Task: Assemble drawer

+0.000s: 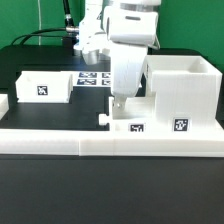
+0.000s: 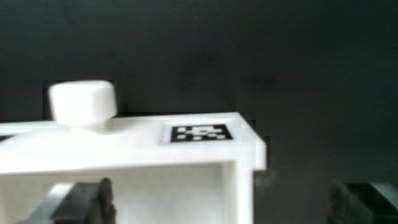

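The big white cube-like casing [image 1: 182,88] stands at the exterior view's right, with a tag on its front. One small open-top box [image 1: 45,87] sits at the left. The second small box [image 1: 128,123], with a round knob [image 1: 103,118] and a tag, sticks out of the casing's left side. My gripper [image 1: 120,102] hangs just over this box. In the wrist view the box [image 2: 143,165] with its knob [image 2: 82,103] and tag [image 2: 199,133] fills the lower part. My gripper [image 2: 228,203] is open, with one dark finger [image 2: 80,203] over the box and the other beyond its side wall.
A long low white rail [image 1: 110,146] runs along the front of the table. The marker board [image 1: 95,78] lies flat behind the arm. Black cables run at the back left.
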Motion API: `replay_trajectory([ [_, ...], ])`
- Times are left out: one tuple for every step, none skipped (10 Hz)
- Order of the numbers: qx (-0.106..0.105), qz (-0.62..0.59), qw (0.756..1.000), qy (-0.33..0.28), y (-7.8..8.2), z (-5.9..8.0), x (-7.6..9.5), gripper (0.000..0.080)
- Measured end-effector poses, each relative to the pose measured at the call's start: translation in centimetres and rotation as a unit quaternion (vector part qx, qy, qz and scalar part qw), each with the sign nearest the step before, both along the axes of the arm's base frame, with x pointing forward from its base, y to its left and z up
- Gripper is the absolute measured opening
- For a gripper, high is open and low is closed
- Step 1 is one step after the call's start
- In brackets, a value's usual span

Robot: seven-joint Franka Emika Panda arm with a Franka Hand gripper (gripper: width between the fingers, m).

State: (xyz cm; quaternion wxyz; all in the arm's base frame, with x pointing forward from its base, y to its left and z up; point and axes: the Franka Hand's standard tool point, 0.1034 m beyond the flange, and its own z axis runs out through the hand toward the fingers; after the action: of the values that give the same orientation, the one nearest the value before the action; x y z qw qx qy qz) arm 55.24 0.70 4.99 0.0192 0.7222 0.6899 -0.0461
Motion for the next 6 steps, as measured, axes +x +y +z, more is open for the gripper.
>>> replay_trajectory([
  [-0.003,-0.002,1.000,0.005,-0.3,0.9,0.0,0.0627],
  [-0.006,-0.003,1.000,0.006,-0.9,1.8,0.1,0.0643],
  [-0.007,0.004,1.000,0.006,-1.7,2.4,0.2,0.0648],
  [-0.007,0.025,1.000,0.010,-3.0,2.4,0.0,0.0648],
  [-0.007,0.038,0.999,0.016,-4.5,1.9,-0.3,0.0649],
  [-0.005,0.044,0.999,0.024,-5.6,1.3,-0.7,0.0649],
])
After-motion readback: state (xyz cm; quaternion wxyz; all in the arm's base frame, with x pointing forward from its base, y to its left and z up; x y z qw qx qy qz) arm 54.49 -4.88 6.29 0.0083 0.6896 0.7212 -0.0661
